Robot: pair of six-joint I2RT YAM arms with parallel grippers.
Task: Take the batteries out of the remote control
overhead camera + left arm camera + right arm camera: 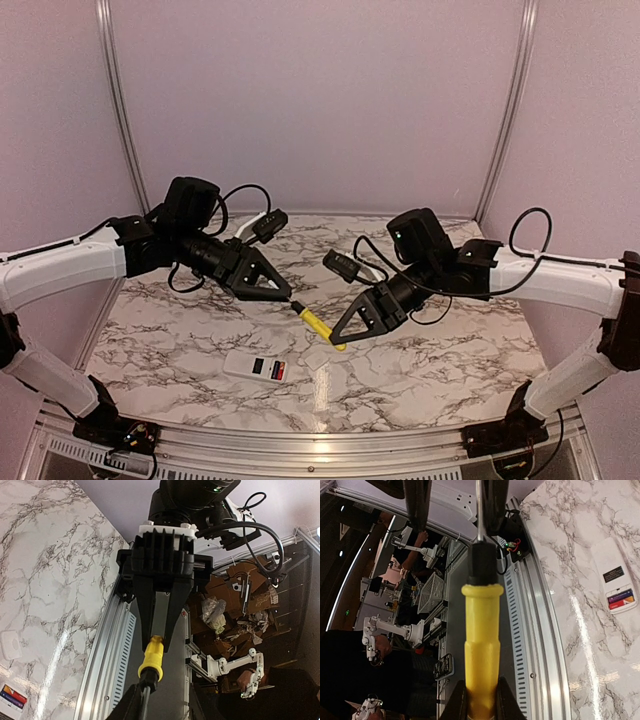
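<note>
The remote control [250, 364] lies on its face on the marble table [440, 360], near the front. Its open compartment shows the red and dark batteries [278, 370], also seen in the right wrist view [621, 598]. My right gripper [341, 334] is shut on the yellow handle of a screwdriver [481, 630] held in the air above the table. My left gripper [286, 293] faces it with its jaws open. The fingers [417, 502] stand on either side of the metal shaft with a gap between them. In the left wrist view the screwdriver's black collar [148, 680] sits just above my left fingers.
A small squarish white cover piece [318, 358] lies on the table just right of the remote; the left wrist view shows it too [10, 645]. An aluminium rail [300, 440] runs along the table's front edge. Purple walls close the back and sides.
</note>
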